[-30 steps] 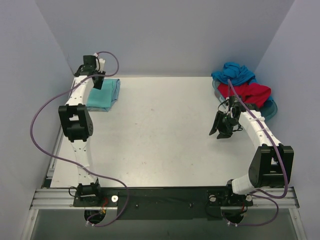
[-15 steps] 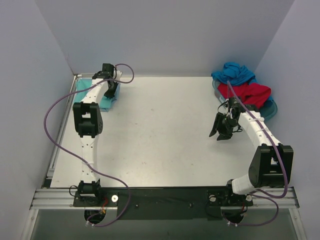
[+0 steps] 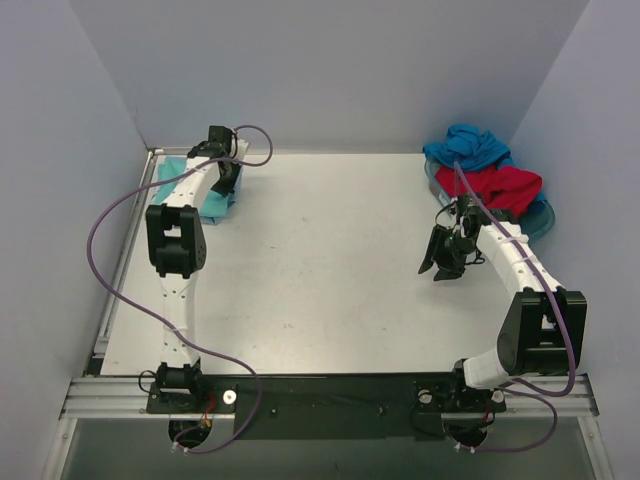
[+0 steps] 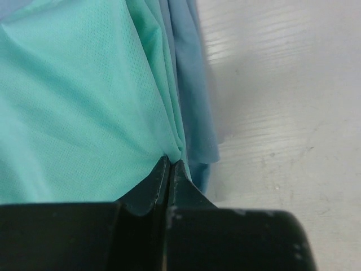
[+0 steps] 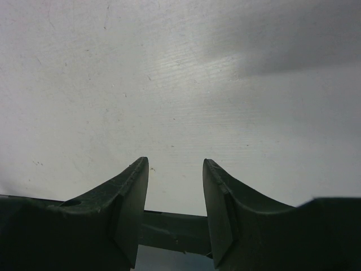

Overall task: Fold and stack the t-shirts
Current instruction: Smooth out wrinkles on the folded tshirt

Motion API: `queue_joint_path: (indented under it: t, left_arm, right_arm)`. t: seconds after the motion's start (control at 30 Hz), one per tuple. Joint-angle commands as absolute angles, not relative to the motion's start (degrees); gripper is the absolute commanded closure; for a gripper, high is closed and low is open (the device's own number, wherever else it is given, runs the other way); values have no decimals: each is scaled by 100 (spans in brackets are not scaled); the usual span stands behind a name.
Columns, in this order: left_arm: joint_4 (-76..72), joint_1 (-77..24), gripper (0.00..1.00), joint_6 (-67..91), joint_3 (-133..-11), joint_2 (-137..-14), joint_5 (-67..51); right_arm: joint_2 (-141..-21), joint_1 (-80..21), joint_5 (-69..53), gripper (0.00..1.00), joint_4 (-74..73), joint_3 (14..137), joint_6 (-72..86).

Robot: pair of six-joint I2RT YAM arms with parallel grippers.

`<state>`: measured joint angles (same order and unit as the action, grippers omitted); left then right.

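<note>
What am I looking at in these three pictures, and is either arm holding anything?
Two robot arms are bolted at the near edge of a white table. One picture looks down from above; the other two come from cameras on each wrist. The left fingers are shut, pinching the edge of the mint-green shirt, which lies folded on a blue-teal shirt at the far left corner. The right fingers stand open over bare table, holding nothing. At the far right a bright blue shirt and a red shirt lie crumpled in a translucent blue tray.

Folded shirts [image 3: 213,207] far left; shirt pile [image 3: 485,170] in tray [image 3: 541,216], right
</note>
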<state>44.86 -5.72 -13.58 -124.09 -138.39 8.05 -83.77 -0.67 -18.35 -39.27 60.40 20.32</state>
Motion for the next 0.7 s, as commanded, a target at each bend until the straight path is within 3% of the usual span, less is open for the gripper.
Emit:
queue_joint_path:
  t: [0.0,0.17,0.33,0.53,0.67]
  left_arm:
    - [4421,-677,100,-1204,-12524,-13491,606]
    - [4535,-694,100,-1301,-12393,-13562,554]
    - [4649,-677,65,-1406,-12384,-13650,458]
    - [4658,-694,54,-1626,-11962,-13193,-710]
    - [4650,-659,49,-1696,-11699,-12982,-599]
  right_arm:
    - [-8323,-18,-1758,61,-4131,6047,1942]
    - [-8341,-26,-1775,61,-4131,6055,1942]
    - [-8367,-18,-1802,61,-4140,6135,1942]
    - [-8385,-26,-1802,60,-4166,6223,1925]
    - [-8376,-18,-1802,60,-4157,6223,1907]
